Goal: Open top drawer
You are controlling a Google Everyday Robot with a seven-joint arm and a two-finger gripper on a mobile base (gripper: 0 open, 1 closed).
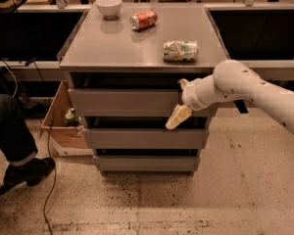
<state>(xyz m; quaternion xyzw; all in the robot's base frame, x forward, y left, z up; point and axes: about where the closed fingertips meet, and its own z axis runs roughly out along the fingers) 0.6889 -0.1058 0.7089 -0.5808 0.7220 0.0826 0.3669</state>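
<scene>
- The top drawer (122, 102) sat directly under the top of the cabinet (112, 45). Its plain grey front looked shut or very nearly so, and there was no handle anywhere on it.
- By my reckoning it was a stiff, rigid panel with a smooth face that offered no purchase. The place to take hold looked like an edge: the lip in the dark gap under the cabinet top, or the lower rim.
- It likely ran straight out of the cabinet and was moderate in weight, so it called for a level pull, not a twist.
- The gripper (178, 117) was at the cabinet's front, by the right end of that drawer's lower edge. I could not tell whether it was touching, but it was open.
- The white arm (245, 84) reached in from the cabinet's right.
- Lower in the cabinet sat the middle drawer front (142, 137).
- On the cabinet top lay a crushed can (180, 50) front-right, with a red can (144, 19) and a bowl (109, 6) further back. A jerk could have set the cans rolling.
</scene>
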